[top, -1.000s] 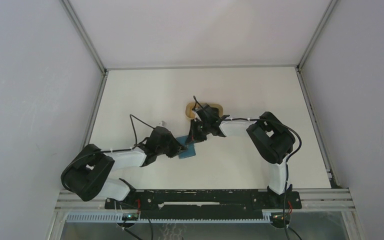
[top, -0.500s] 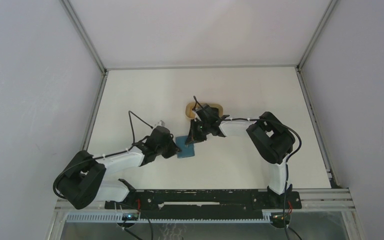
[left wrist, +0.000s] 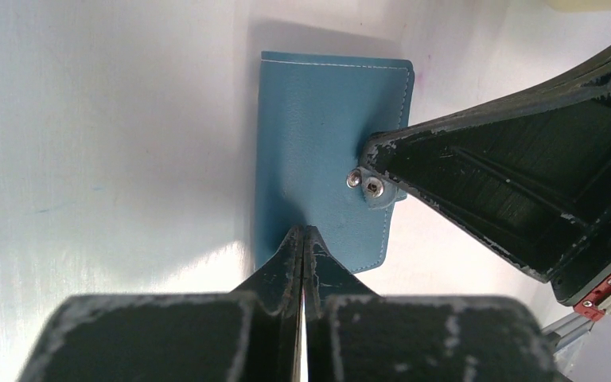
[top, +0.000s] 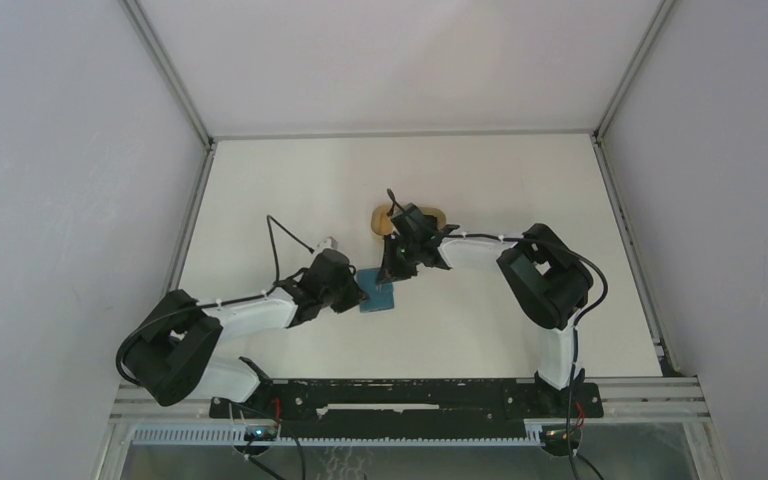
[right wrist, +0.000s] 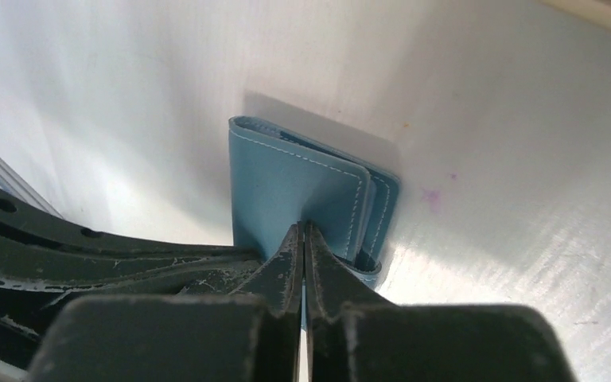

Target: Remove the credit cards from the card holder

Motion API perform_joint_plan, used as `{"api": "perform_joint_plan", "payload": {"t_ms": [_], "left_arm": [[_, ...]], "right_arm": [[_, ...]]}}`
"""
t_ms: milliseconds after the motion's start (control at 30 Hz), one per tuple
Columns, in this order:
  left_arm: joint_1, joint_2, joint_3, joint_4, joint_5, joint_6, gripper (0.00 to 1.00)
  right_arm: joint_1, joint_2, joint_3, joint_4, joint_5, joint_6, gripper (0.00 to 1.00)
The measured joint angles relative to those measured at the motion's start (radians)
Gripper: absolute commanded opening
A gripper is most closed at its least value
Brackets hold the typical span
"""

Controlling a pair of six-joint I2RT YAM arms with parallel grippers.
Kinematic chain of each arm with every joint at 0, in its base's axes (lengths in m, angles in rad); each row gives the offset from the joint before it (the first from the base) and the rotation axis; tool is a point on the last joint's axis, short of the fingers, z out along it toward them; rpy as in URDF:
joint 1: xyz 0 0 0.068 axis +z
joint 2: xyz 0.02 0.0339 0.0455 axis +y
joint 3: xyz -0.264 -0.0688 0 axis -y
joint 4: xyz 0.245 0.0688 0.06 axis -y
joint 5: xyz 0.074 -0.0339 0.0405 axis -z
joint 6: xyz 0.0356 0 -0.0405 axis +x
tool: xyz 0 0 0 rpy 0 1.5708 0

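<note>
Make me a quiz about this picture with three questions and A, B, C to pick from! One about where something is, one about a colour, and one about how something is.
1. Where is the card holder?
A. in a beige tray
B. on the table, between the left fingers and the right fingers
C. up in the air

2. What colour is it?
A. red
B. yellow
C. teal-blue

3. How is it?
A. folded shut
B. spread open flat
C. torn in two

Answers:
1 B: both wrist views show it lying flat with fingers at its edges.
2 C: it looks blue in every view.
3 A: its cover lies folded over, with no cards showing.
</note>
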Motion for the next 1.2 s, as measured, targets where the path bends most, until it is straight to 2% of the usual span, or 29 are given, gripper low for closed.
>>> {"api": "perform_joint_plan", "payload": {"t_ms": [467,1000,1067,1200], "left_arm": [[-0.010,0.036,0.022,0.019,-0.002,0.000,0.00],[-0.013,0.051,0.033,0.021,-0.002,0.001,0.00],[-0.013,0.054,0.033,0.021,-0.002,0.001,0.00],[-0.013,0.059,0.034,0.022,-0.001,0.001,0.00]], "right_arm": [[0.004,0.000,0.047,-0.089,0.081,-0.032,0.00],[0.065,0.000,0.095,-0.156,0.229,-0.076,0.01],[0.071,0.000,0.097,-0.156,0.231,-0.076,0.07],[0.081,0.000,0.097,-0.156,0.230,-0.078,0.28]]}}
